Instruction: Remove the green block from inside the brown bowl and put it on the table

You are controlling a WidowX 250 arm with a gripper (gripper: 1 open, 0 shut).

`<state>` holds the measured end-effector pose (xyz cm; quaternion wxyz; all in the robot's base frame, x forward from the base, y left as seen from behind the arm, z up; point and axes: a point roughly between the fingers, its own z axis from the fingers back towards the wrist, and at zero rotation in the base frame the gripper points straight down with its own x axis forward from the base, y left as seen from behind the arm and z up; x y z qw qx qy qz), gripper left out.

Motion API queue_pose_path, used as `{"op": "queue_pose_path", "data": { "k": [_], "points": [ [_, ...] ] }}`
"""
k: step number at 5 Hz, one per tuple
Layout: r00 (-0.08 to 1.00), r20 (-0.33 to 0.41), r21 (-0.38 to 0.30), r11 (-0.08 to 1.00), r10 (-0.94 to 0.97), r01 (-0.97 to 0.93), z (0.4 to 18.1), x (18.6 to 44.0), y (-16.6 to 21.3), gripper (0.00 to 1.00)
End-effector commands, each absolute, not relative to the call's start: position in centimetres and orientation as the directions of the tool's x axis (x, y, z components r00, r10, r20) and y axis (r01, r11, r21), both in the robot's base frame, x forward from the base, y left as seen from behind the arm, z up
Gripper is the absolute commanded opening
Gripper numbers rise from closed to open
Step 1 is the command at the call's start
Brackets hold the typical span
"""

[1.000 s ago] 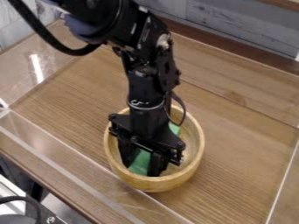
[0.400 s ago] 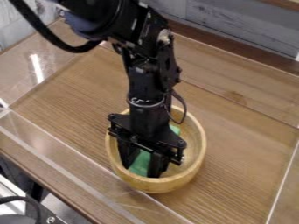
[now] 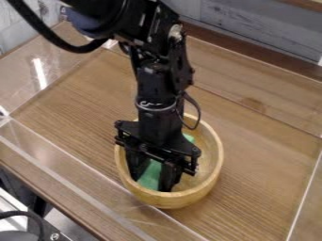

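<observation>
The brown bowl [image 3: 191,192] sits on the table [image 3: 88,104] near its front edge. Inside it lies the green block [image 3: 154,173], tilted, with its far end [image 3: 187,141] showing behind the arm. My gripper [image 3: 160,179] points almost straight down into the bowl. Its two black fingers stand on either side of the block and press against it. The block still rests low inside the bowl. Much of the block is hidden by the gripper body.
Clear acrylic walls [image 3: 56,155] run round the table's edges, one close in front of the bowl. The black arm [image 3: 151,66] rises from the bowl toward the upper left. Bare wood-grain surface [image 3: 258,113] lies right of and behind the bowl.
</observation>
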<state>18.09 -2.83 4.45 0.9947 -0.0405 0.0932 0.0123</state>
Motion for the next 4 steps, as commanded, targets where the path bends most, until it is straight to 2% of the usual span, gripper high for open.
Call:
{"op": "queue_pose_path", "data": {
  "k": [1, 4],
  "points": [
    [0.988, -0.149, -0.086, 0.996, 0.027, -0.04, 5.7, 18.7, -2.6, 0.0],
    [0.99, -0.14, -0.1, 0.994, 0.034, -0.049, 7.6, 18.7, -2.2, 0.0]
  ]
}}
